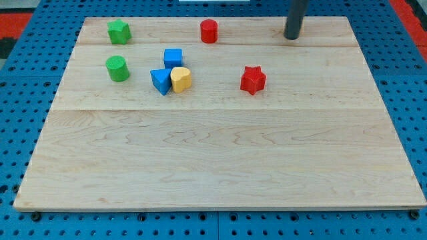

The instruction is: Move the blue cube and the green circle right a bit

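Blue cube (173, 57): on the wooden board (220, 160), toward the view's upper left, just above the blue triangle and yellow heart.
Board: pale wood, lying on a blue pegboard table (13, 100).
My tip (291, 37): at the board's top edge toward the view's right, well apart from the blue cube and every other block, touching none. It is a plain rod with nothing to open or close and it holds nothing.
Green circle (117, 68): left of the blue cube, standing apart from it.
Green star (119, 31): above the green circle.
Red cylinder (209, 31): top centre.
Red star (253, 79): right of the heart.
Blue triangle (160, 81): touching the heart.
Yellow heart (181, 79): just below the cube.
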